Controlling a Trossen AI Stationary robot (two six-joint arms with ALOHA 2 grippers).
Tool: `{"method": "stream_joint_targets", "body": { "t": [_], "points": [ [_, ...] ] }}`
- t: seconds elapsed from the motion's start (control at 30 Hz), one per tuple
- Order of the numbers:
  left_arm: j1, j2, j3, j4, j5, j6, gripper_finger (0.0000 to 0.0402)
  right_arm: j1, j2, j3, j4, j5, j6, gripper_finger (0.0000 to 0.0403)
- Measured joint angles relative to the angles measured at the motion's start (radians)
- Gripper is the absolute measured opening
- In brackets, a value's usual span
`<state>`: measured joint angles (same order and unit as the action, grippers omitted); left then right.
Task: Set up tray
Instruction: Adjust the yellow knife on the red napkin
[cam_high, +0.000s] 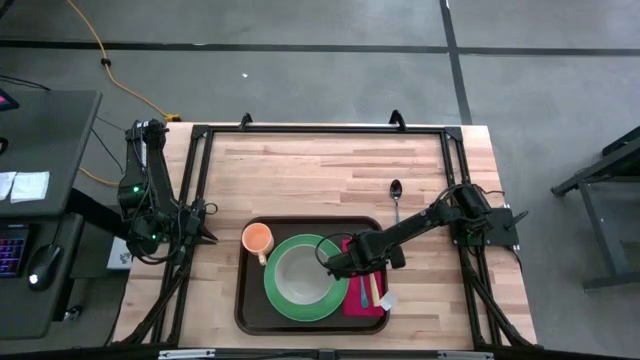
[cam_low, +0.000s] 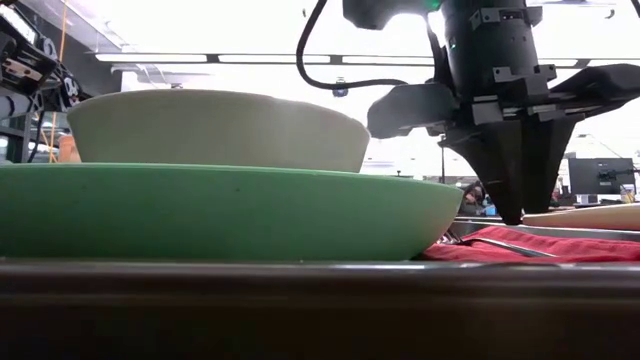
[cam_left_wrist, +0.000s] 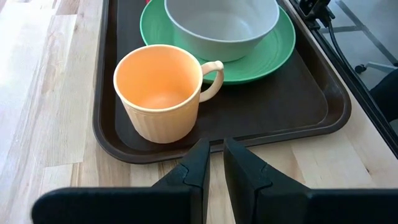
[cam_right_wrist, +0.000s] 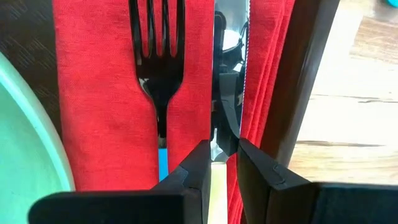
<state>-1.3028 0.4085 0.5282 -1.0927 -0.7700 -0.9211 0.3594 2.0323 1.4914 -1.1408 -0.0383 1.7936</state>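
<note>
Tray sits lower centre of the high view on the wooden table, long side across the frame. On it: orange mug at the upper left corner, green plate in the middle with a pale bowl on top, red napkin along the right edge.

Right gripper is down over the napkin, just right of the plate. Right wrist view: black fork lies flat on the napkin; a knife lies just beside it, blade running into the narrow gap between the fingers. Fingers are close on either side of the knife; cannot tell whether they actually pinch it. In the low view the same gripper hangs tips-down at the right of frame, tips right at napkin level.

Spoon lies on bare table above the tray's right end, apart from it.

Left gripper waits off the tray at left of the high view, pointed at the mug, fingers nearly together with a thin slit between, nothing held.
</note>
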Motion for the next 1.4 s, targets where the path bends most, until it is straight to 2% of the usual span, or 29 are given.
{"method": "stream_joint_targets", "body": {
  "t": [0.5, 0.77, 1.17, 1.4],
  "points": [
    [0.000, 0.000, 0.000, 0.000, 0.000, 0.000, 0.0079, -0.006, -0.004, 0.000, 0.000, -0.021, -0.021, 0.0047],
    [0.000, 0.000, 0.000, 0.000, 0.000, 0.000, 0.0079, -0.007, -0.034, 0.000, -0.044, 0.015, 0.003, 0.0049],
    [0.000, 0.000, 0.000, 0.000, 0.000, 0.000, 0.0079, -0.007, -0.044, -0.001, -0.002, 0.004, -0.018, 0.0045],
    [0.000, 0.001, 0.000, 0.000, 0.000, 0.000, 0.0079, -0.016, -0.078, -0.001, 0.001, 0.052, -0.018, 0.0047]
  ]
}}
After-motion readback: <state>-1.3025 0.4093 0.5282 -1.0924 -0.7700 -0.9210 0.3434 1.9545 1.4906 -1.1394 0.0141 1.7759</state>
